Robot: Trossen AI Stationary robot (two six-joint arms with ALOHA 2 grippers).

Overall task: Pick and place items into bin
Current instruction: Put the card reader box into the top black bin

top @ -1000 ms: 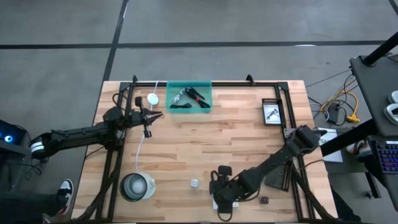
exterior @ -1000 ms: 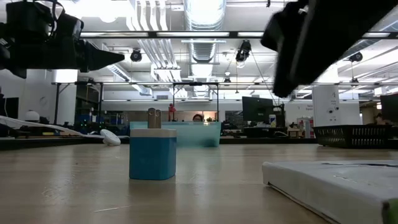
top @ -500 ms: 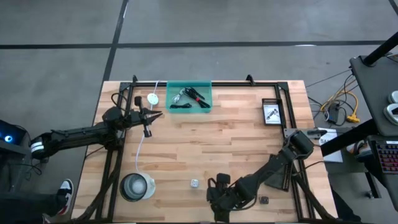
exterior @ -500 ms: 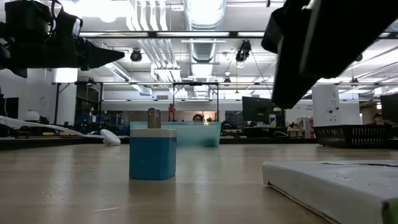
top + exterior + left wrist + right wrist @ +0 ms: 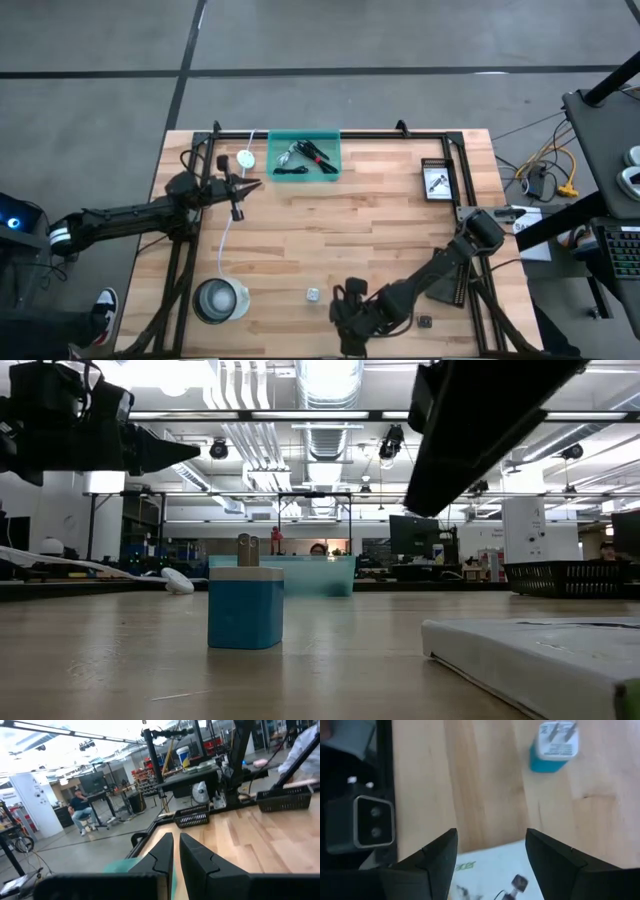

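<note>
Hovering our right hand (image 5: 345, 312) w/ fingers spread above the white card (image 5: 490, 870), near the blue plug (image 5: 313, 295) at desk's 6 o'clock. Bin (image 5: 304, 155) sits at 12. Left hand (image 5: 243, 187) waits at 10, nearly closed, empty.
</note>
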